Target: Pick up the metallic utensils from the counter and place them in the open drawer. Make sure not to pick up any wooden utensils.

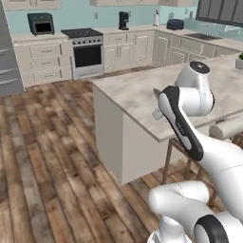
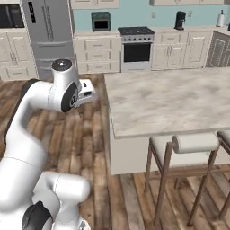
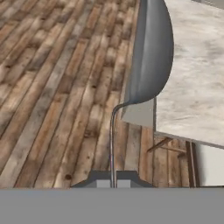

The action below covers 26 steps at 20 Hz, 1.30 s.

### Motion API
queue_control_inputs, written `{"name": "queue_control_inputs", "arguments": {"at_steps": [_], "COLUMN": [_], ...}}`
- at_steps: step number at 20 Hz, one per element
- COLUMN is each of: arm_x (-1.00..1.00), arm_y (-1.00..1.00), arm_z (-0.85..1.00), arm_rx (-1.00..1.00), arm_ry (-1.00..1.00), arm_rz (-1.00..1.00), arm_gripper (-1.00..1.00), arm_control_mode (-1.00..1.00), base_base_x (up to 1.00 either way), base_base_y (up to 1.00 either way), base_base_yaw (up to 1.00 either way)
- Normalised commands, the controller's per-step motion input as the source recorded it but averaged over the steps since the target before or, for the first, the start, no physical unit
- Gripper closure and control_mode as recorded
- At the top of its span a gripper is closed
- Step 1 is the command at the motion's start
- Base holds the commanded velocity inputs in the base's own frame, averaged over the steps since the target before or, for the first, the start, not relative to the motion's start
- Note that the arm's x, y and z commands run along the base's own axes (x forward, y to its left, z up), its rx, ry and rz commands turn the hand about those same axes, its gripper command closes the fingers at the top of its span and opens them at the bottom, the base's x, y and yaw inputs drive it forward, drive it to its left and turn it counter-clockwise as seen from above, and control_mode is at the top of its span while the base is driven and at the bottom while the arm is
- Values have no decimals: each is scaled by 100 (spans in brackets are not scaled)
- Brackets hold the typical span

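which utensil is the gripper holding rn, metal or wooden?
The metal spoon: grey all over, its thin handle pinched in the shut gripper, bowl held up beside the counter edge. No tan wood anywhere on it.

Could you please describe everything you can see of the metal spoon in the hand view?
The metal spoon is plain grey and looks like smooth, dull metal. Its broad oval bowl points away from the tool, and a thin curved handle runs back between the shut fingertips. It is held in the air over the wooden floor, beside the counter edge.
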Motion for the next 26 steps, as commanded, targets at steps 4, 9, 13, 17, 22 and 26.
{"name": "queue_control_inputs", "arguments": {"at_steps": [4,9,13,17,22,26], "arm_x": [0,0,0,0,0,0], "arm_y": [0,0,0,0,0,0], "arm_z": [0,0,0,0,0,0], "arm_rx": [0,0,0,0,0,0], "arm_ry": [0,0,0,0,0,0], "arm_rz": [0,0,0,0,0,0], "arm_gripper": [100,100,100,100,100,100], "arm_control_mode": [100,100,100,100,100,100], "base_base_x": [60,69,76,79,87,98], "base_base_y": [100,100,100,100,100,100], "base_base_yaw": [-21,-27,-28,-28,-27,-22]}}
